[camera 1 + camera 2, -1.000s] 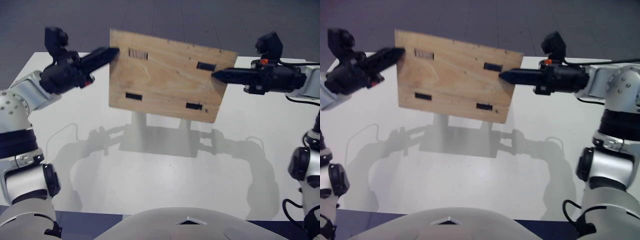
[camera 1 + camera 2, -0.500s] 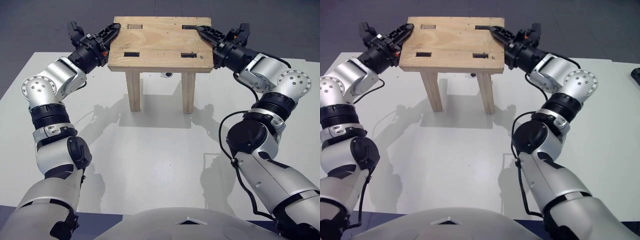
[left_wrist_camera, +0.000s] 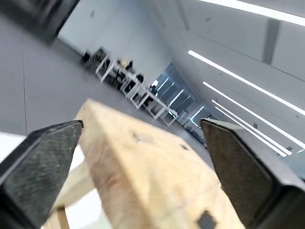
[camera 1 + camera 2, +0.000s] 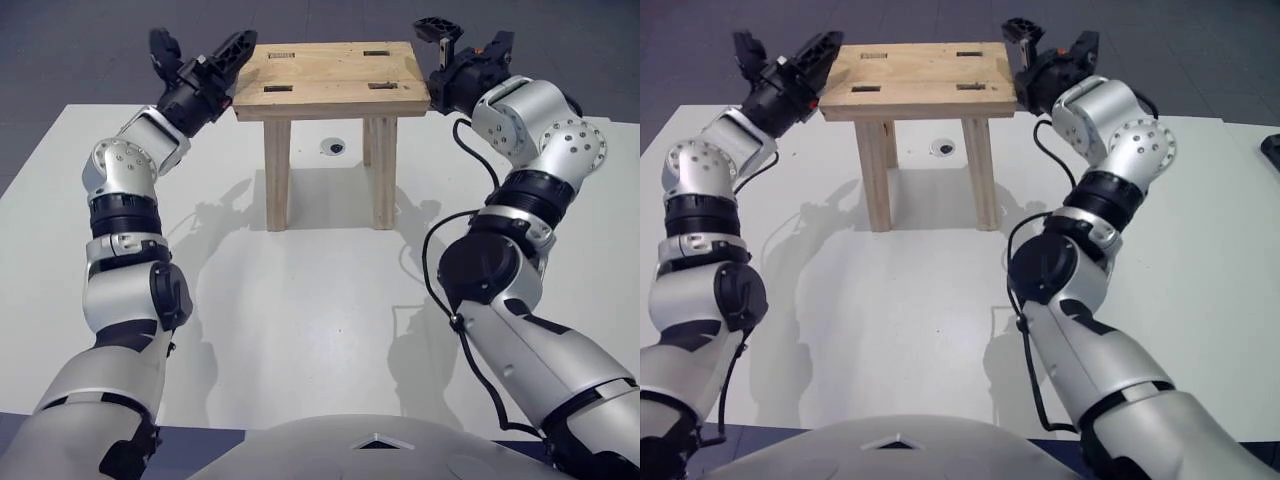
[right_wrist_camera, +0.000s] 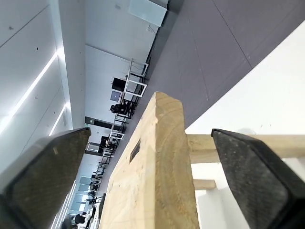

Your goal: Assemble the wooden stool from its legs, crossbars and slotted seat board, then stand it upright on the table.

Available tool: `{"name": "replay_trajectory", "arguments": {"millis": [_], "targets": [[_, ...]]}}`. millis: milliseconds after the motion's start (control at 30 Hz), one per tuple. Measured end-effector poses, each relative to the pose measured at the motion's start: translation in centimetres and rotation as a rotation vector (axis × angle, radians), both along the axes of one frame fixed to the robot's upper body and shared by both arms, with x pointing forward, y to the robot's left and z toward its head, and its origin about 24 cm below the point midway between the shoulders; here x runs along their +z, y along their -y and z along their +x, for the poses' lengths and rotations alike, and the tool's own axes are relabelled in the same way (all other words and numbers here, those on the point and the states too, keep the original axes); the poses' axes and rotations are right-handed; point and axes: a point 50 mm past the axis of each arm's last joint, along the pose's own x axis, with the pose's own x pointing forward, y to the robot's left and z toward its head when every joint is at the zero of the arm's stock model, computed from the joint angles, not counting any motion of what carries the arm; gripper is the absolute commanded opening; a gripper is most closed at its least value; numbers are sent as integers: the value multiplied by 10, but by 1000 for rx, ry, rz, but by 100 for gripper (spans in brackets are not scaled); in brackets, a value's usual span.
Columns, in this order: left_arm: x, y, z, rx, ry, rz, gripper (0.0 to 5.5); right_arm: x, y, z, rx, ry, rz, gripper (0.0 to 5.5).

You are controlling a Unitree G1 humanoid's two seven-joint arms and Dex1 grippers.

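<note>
My left gripper [image 4: 200,48] and right gripper [image 4: 468,42] sit released beside the left and right seat edges of the upright stool [image 4: 330,85], far across the table [image 4: 300,330].

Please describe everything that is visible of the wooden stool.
The wooden stool looks like pale, unpainted wood. Its flat rectangular seat board shows four dark slots; straight square legs run down from it. It stands upright on the white table. The open left tool and open right tool bracket the seat's two ends; whether they touch it, I cannot tell.
</note>
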Motion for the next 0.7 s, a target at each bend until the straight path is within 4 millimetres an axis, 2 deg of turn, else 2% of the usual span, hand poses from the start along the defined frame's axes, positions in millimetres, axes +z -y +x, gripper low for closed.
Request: {"name": "replay_trajectory", "arguments": {"millis": [67, 133, 200, 267, 367, 433, 533, 600, 700], "targets": [[21, -2, -14, 23, 152, -103, 537, 7, 5, -11, -38, 155, -19, 540], [41, -4, -25, 110, 278, -118, 537, 19, 13, -22, -138, 326, -55, 540], [51, -10, -30, 256, 324, -92, 537, 29, 22, -30, -287, 444, -115, 540], [51, -19, -30, 429, 316, -11, 537, 34, 33, -35, -476, 502, -243, 540], [33, -32, -29, 637, 222, 175, 537, 30, 44, -39, -702, 515, -557, 540], [18, -38, -26, 723, 133, 268, 537, 23, 46, -38, -754, 500, -674, 540], [-12, -50, -21, 914, -64, 437, 537, 4, 49, -31, -848, 397, -971, 540], [-27, -60, -24, 1003, -138, 479, 537, -9, 54, -30, -952, 340, -1159, 540], [-34, -76, -32, 1100, -159, 428, 537, -17, 55, -32, -1102, 352, -1363, 540]]}}
